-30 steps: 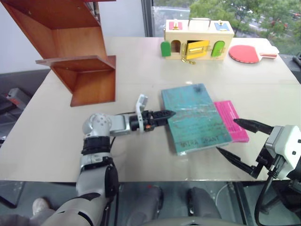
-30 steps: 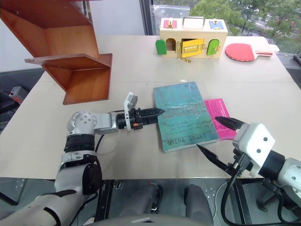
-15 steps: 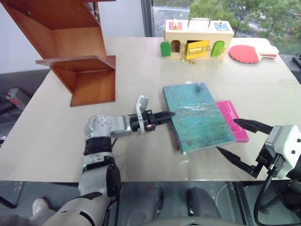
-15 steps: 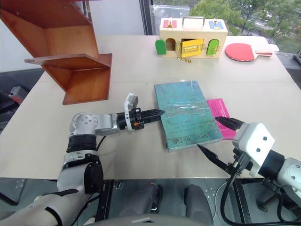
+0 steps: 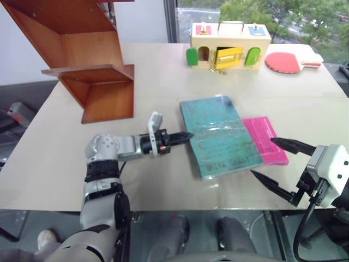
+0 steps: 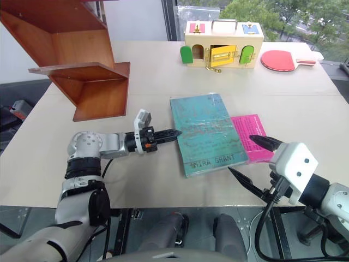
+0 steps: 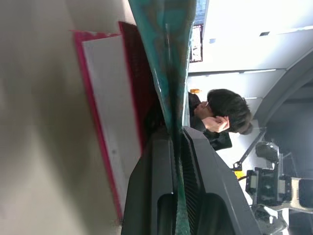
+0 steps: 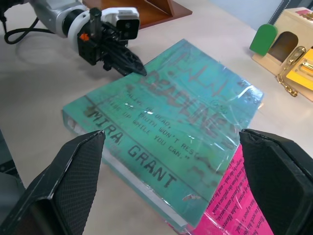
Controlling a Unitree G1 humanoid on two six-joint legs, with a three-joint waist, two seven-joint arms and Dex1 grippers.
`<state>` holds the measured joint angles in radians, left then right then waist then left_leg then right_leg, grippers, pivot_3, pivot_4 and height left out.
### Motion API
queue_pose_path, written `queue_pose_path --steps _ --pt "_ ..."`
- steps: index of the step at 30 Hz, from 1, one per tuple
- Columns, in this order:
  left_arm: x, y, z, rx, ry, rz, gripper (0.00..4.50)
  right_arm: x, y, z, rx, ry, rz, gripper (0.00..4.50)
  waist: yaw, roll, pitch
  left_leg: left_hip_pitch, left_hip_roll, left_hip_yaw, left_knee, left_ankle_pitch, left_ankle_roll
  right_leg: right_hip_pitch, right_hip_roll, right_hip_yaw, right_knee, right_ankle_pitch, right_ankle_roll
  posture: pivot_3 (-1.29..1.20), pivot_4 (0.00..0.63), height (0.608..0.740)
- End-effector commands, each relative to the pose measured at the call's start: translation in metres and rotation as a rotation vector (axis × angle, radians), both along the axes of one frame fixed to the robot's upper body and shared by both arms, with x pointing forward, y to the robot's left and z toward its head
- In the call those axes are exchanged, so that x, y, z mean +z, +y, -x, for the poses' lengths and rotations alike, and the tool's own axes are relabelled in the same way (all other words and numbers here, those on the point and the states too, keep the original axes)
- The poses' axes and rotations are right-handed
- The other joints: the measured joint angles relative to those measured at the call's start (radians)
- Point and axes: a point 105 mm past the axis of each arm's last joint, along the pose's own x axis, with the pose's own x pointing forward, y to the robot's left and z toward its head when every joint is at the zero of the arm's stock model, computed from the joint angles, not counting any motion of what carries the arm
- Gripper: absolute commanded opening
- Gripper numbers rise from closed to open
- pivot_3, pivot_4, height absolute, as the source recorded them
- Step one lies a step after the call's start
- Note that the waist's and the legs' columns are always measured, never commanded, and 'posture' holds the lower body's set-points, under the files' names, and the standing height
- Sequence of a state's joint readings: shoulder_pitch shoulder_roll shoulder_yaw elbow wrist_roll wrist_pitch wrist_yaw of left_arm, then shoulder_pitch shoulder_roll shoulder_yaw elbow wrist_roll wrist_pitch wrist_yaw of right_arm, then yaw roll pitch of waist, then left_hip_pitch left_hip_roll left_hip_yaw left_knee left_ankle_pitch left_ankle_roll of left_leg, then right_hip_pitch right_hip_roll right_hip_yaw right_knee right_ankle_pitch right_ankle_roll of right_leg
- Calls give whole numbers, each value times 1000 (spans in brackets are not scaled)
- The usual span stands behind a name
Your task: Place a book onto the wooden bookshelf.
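While the right gripper [image 5: 277, 159] hangs at the desk's [image 5: 65, 164] near right corner with its fingers spread wide and nothing between them, the left gripper [image 6: 173, 132] lies level and pinches the left edge of the teal book [image 6: 205, 133]; the left wrist view shows both fingers closed on the cover. That book lies flat, right of the desk's middle, overlapping a pink book [image 6: 250, 137] on its right. Further back, the wooden bookshelf [image 5: 90, 65] stands by the left edge, and a toy box [image 5: 229, 43] and red paddle [image 5: 289, 61] sit along the far edge.
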<state>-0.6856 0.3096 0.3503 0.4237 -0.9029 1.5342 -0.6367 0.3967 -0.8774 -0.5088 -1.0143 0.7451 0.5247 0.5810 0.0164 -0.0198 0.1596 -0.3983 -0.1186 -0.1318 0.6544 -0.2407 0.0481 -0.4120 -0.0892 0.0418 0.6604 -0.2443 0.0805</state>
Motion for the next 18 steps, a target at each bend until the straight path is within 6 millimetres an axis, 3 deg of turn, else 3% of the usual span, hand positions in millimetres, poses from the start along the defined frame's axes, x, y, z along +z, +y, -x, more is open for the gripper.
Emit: queue_pose_path --steps 1,4,14,15,17,18 --pt "6 -7 -6 6 -27 23 1803 5 5 3 16 -32 10 4500 1 0 0 0 0 0 0 0 0 0 0 0 0 0 0 0 150 740" --pt "4 -12 -9 6 -7 48 3073 5 5 3 19 -33 12 4500 1 0 0 0 0 0 0 0 0 0 0 0 0 0 0 0 150 740" --pt "1 -31 -15 -9 5 95 3073 6 6 4 20 -34 8 4500 2 0 0 0 0 0 0 0 0 0 0 0 0 0 0 0 150 740" --pt "1 -31 -15 -8 7 98 2578 5 6 4 19 -34 8 4500 1 0 0 0 0 0 0 0 0 0 0 0 0 0 0 0 150 740" --pt "2 -28 -14 -8 8 102 2220 5 6 4 17 -33 6 4500 1 0 0 0 0 0 0 0 0 0 0 0 0 0 0 0 150 740" --pt "3 -26 -14 -9 9 104 1544 5 6 4 16 -33 5 4500 1 0 0 0 0 0 0 0 0 0 0 0 0 0 0 0 150 740"
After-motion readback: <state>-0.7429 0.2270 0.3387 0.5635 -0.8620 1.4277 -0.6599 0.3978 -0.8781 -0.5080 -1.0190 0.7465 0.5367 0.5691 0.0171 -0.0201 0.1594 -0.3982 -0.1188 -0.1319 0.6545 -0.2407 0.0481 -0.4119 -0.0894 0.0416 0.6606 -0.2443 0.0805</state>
